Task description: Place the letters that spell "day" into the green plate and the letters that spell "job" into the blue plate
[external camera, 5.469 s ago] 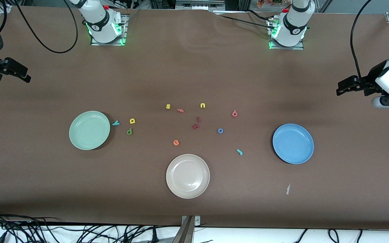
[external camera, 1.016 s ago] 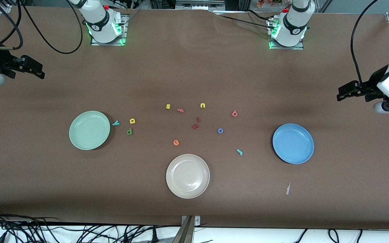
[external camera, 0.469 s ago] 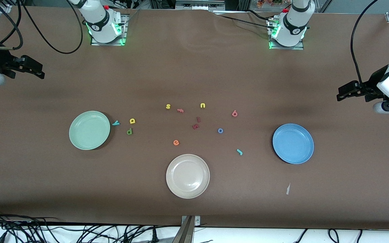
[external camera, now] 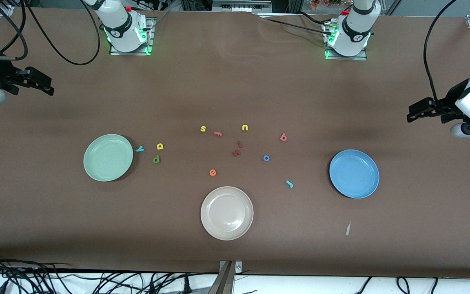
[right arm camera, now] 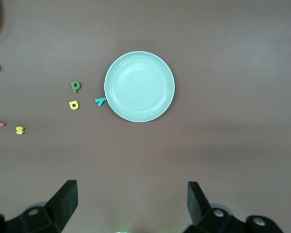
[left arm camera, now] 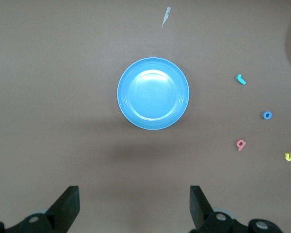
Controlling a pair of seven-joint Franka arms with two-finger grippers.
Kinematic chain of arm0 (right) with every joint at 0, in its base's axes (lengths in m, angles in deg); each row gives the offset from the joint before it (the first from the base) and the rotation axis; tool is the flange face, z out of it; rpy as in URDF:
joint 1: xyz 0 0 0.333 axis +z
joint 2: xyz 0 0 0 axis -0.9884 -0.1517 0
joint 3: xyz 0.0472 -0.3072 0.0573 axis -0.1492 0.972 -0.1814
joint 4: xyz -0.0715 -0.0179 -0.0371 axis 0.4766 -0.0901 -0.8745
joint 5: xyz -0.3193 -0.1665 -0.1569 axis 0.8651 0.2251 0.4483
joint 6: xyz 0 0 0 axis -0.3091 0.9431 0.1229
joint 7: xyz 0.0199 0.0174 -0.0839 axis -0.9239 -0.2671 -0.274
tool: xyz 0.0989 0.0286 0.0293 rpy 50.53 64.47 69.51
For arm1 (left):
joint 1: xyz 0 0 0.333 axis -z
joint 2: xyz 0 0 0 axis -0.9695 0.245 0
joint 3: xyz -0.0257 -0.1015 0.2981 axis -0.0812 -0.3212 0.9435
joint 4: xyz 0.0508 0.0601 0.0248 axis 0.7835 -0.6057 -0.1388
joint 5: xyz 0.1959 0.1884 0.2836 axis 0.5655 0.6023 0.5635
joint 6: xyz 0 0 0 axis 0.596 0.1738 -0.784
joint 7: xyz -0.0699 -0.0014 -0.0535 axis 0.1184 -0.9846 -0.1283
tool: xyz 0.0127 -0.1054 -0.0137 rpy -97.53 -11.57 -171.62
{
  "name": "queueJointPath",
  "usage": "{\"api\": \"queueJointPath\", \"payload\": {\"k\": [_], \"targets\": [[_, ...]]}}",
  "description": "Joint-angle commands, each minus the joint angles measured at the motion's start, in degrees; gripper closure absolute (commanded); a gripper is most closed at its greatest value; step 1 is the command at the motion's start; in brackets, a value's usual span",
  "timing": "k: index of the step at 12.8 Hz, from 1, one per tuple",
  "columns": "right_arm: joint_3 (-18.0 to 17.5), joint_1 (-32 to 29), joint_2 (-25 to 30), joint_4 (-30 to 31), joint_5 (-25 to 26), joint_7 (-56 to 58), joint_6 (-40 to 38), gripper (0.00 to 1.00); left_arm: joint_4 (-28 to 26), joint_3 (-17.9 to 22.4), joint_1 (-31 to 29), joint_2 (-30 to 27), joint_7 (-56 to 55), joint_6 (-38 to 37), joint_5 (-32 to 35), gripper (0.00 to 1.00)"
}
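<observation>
Nothing is sorted yet: the green plate (external camera: pixel 108 157) and blue plate (external camera: pixel 354 174) are sitting empty, d (external camera: pixel 156 159), a (external camera: pixel 160 146), y (external camera: pixel 139 149) lying beside the green, j (external camera: pixel 289 184), o (external camera: pixel 266 158), b (external camera: pixel 283 137) mid-worktop, while the left gripper (external camera: pixel 412 111) and right gripper (external camera: pixel 44 85) are hovering spread at the worktop's ends.

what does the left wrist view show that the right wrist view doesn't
Only the left wrist view: the blue plate, teal j, blue o, salmon b, yellow u, and the open left gripper.
Only the right wrist view: the green plate, teal y, yellow a, green d, and the open right gripper.
Both: brown table, nothing held.
</observation>
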Motion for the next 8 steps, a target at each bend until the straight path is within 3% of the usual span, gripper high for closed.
{"api": "queueJointPath", "payload": {"k": [1, 5, 8], "targets": [[-0.3, -0.1, 0.2, -0.8, 0.5, -0.9, -1.3, 0.0, 1.7, -0.1, 1.2, 1.4, 0.8, -0.6, 0.9, 0.0], [-0.3, -0.1, 0.2, -0.6, 0.4, -0.7, -2.0, 0.0, 4.0, -0.1, 10.5, 5.0, 2.8, -0.6, 1.5, 0.0], [-0.3, -0.1, -1.2, -0.8, 0.2, -0.8, -1.8, 0.0, 4.4, -0.1, 11.6, 8.3, 2.3, 0.2, 1.7, 0.0]]}}
